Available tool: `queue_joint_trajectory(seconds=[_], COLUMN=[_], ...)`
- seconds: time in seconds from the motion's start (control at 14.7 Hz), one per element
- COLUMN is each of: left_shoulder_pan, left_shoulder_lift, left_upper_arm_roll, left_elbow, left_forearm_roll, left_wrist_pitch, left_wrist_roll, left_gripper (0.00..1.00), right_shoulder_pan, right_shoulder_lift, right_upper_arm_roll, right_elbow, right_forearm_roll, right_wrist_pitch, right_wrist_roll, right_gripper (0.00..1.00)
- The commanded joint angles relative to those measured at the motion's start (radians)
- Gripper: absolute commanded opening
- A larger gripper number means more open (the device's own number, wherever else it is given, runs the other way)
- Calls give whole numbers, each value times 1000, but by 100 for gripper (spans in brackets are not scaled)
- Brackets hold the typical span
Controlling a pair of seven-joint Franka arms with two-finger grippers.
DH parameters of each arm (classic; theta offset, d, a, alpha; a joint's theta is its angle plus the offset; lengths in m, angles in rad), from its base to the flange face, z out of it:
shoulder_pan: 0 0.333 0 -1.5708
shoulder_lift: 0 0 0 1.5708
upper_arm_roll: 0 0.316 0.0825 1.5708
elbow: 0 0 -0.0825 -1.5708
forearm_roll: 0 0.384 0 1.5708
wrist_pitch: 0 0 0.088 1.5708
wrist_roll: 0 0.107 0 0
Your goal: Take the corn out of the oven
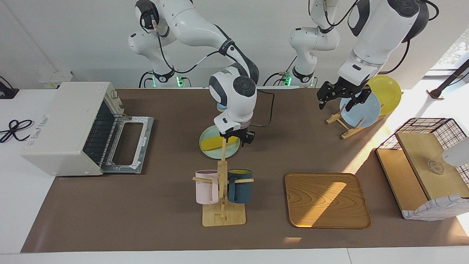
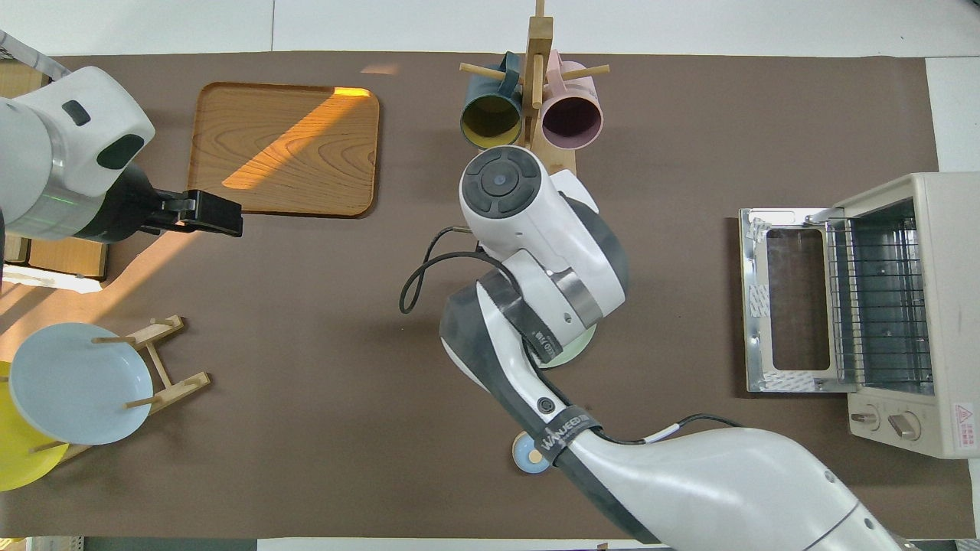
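The yellow corn (image 1: 212, 144) lies across a pale green plate (image 1: 210, 153) mid-table, outside the oven. My right gripper (image 1: 238, 138) hangs just above the plate, over the corn's end toward the left arm, open and empty. In the overhead view the right arm hides the corn and only a sliver of the plate (image 2: 576, 350) shows. The cream-white oven (image 1: 62, 124) stands at the right arm's end of the table with its door (image 1: 128, 143) dropped open and its rack bare (image 2: 880, 306). My left gripper (image 1: 339, 99) waits open in the air by the plate rack.
A mug tree (image 1: 222, 190) with a pink and a dark blue mug stands just farther from the robots than the plate. A wooden tray (image 1: 326, 200), a wire-and-wood basket (image 1: 428, 165) and a rack with a blue plate (image 1: 361, 110) and a yellow plate (image 1: 388, 91) sit toward the left arm's end.
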Motion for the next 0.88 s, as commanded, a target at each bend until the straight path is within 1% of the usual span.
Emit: queue_joint_trajectory(seconds=[0.0, 0.14, 0.2, 0.27, 0.41, 0.54, 0.68, 0.82], left_shoulder_pan=[-55, -82, -104, -121, -173, -233, -300, -351], left_shoulder_lift=[-14, 1, 20, 32, 72, 115, 162, 185], left_upper_arm_roll=[10, 10, 8, 10, 10, 8, 8, 8], left_elbow=[-72, -84, -86, -86, -86, -87, -89, -112], left_forearm_roll=[-34, -46, -54, -64, -78, -78, -80, -95], left_wrist_pitch=[84, 133, 152, 165, 207, 256, 311, 366], left_wrist_roll=[-8, -7, -5, -2, 22, 51, 62, 104], left_gripper=[100, 100, 100, 100, 100, 100, 100, 100], right_shoulder_pan=[-99, -171, -193, -202, -236, -297, -326, -354], right_shoulder_lift=[-105, -172, -192, -211, -243, -249, -261, -268], right_upper_arm_roll=[8, 9, 8, 8, 8, 11, 9, 8], right_elbow=[-123, -245, -298, -350, -450, -487, -546, -597], right_forearm_roll=[-56, -70, -78, -104, -178, -179, -182, -185], right_wrist_pitch=[-55, -41, -38, -29, 34, 58, 130, 198], right_wrist_roll=[-118, -126, -126, -126, -123, -131, -155, -161], right_gripper=[0, 0, 0, 0, 0, 0, 0, 0])
